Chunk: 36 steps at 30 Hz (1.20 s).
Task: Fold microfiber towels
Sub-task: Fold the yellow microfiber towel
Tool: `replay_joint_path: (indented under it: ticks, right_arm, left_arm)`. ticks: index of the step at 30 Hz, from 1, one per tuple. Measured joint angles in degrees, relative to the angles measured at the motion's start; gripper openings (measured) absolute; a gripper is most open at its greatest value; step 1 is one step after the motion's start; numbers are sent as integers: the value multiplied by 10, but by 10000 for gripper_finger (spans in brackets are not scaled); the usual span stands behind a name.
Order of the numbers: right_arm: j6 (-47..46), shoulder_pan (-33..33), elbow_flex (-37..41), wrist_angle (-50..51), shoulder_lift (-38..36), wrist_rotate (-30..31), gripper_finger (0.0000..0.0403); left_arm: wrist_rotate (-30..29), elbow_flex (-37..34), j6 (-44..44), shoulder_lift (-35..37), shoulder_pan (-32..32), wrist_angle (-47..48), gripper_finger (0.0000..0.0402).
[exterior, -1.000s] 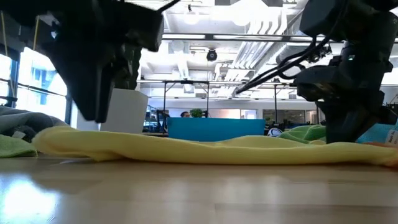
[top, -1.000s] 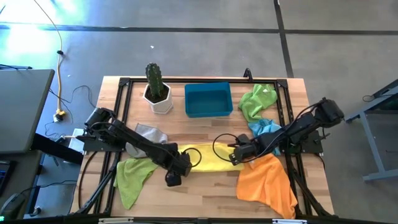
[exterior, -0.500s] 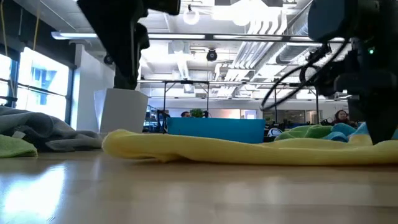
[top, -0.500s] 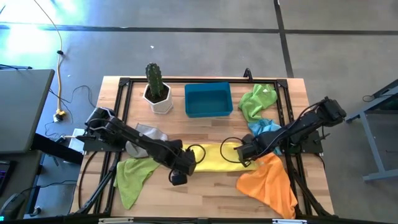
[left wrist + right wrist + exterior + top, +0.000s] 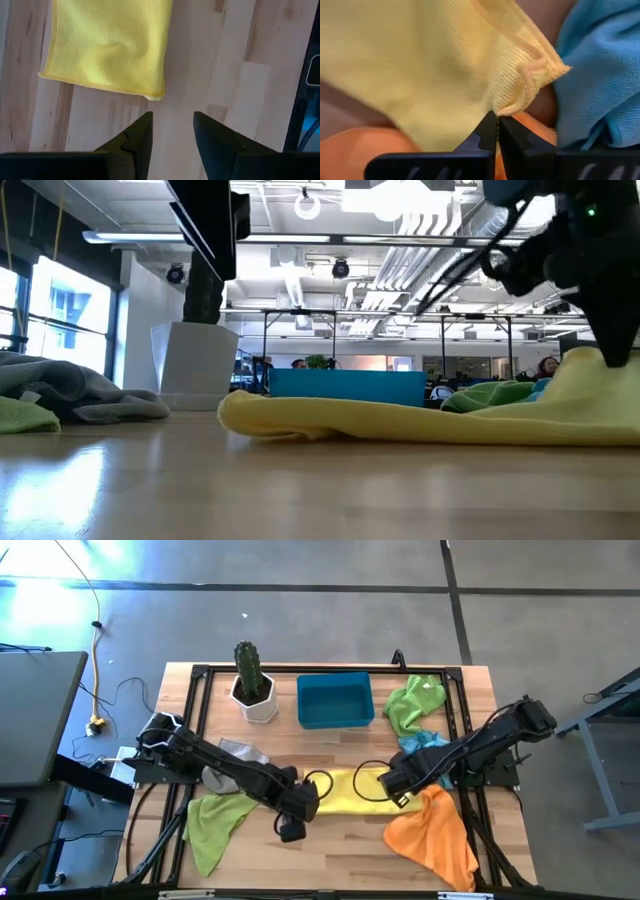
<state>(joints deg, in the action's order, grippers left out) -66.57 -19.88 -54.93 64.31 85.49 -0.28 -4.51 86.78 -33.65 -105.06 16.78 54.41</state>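
The yellow towel [image 5: 345, 790] lies in a long band across the table's middle, and in the low view its right end [image 5: 590, 380] is raised. My right gripper [image 5: 400, 790] is shut on that end. My left gripper [image 5: 290, 827] hangs open above bare wood just off the towel's left end [image 5: 110, 45], with nothing between its fingers. An orange towel [image 5: 435, 835] lies under and near the right gripper, with a light blue one [image 5: 600, 75] beside it. Lime green towels lie at the far right [image 5: 415, 700] and near left [image 5: 215, 825]. A grey towel [image 5: 240, 755] lies at the left. My right gripper pinches the yellow towel's curled, hemmed edge [image 5: 512, 107] at its right end between the two fingertips, coming from above and pointing down. Whether it has one layer or several, I cannot tell. That end is lifted, and the rest of the towel trails slack onto the table [image 5: 330, 420].
A blue bin [image 5: 335, 700] and a cactus in a white pot [image 5: 253, 690] stand at the far edge. A black frame rail [image 5: 200, 720] runs around the table top. Bare wood [image 5: 330, 850] lies along the near edge between the green and orange towels.
Both grippers have risen. My right gripper has tipped to point down and drawn the yellow towel's right end up. The towel's left end has slid along the table toward the right edge, away from my left gripper, which stays open.
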Motion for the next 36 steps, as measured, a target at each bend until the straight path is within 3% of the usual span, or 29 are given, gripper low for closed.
replay_joint_path:
  ticks: [9, 19, 27, 36]
  right_arm:
    - [-74, 0, -58, -25, 0, -8, 0]
    - [-150, 4, -62, -154, 23, 28, 0]
    - [-159, 27, -61, -309, 91, 35, 0]
    - [-153, 42, -61, -489, 134, 71, 0]
  left_arm:
    - [1, 0, 65, 0, -11, 44, 131]
    - [0, 0, 171, 0, -38, 105, 131]
    - [0, 0, 254, 9, -42, 146, 131]
    - [-5, 0, 289, 53, -42, 180, 131]
